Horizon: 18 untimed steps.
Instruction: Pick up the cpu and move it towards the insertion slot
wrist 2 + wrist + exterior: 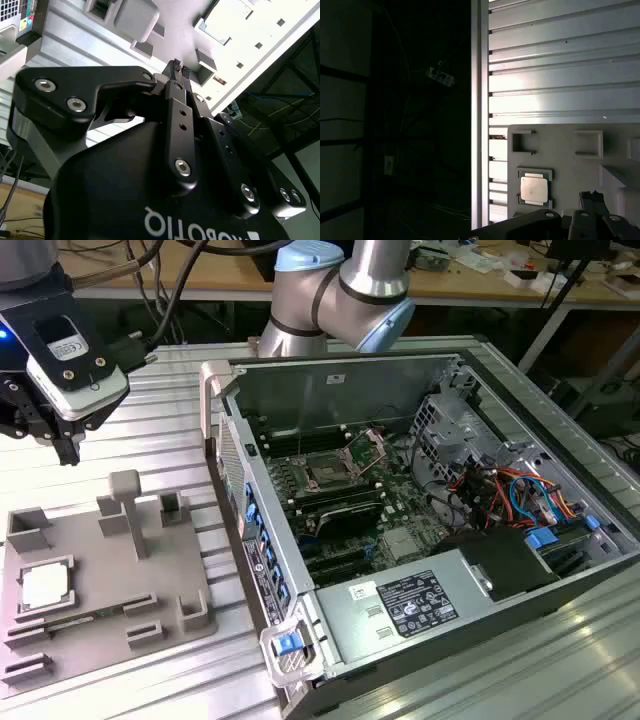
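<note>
Ribbed aluminium tabletop (160, 440) — behind it, cluttered wooden workbench (460, 285), dangling cables (165, 290).

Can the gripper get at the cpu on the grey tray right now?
Likely yes: the cpu lies uncovered in the grey tray, and the shut gripper hangs higher up nearby with nothing between.

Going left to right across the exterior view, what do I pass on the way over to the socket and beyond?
cpu → grey tray's tall post → insertion slot → orange and blue cables
</note>
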Motion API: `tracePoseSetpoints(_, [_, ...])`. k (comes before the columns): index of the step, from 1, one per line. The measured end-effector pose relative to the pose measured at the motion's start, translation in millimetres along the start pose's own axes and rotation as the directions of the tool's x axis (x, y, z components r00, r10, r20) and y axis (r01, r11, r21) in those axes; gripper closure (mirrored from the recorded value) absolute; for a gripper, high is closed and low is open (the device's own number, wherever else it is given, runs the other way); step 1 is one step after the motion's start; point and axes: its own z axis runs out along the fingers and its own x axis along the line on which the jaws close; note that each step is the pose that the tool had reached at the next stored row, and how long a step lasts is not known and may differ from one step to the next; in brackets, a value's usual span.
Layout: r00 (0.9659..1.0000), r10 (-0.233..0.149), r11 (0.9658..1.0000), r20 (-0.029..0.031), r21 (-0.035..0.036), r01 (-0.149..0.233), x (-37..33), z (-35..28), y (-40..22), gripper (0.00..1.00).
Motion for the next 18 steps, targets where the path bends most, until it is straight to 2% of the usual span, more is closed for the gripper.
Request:
tracePoseSetpoints(12, [1.0000,0.000,1.0000,0.0000,0.0000,0.000,1.0,0.0,0.0,0.89])
tracePoseSetpoints(16, [1.0000,0.000,1.0000,0.0000,0.0000,0.000,3.9,0.3,0.0,0.89])
tracePoseSetpoints(18, [1.0000,0.000,1.0000,-0.0001,0.0000,0.000,7.9,0.6,-0.3,0.89])
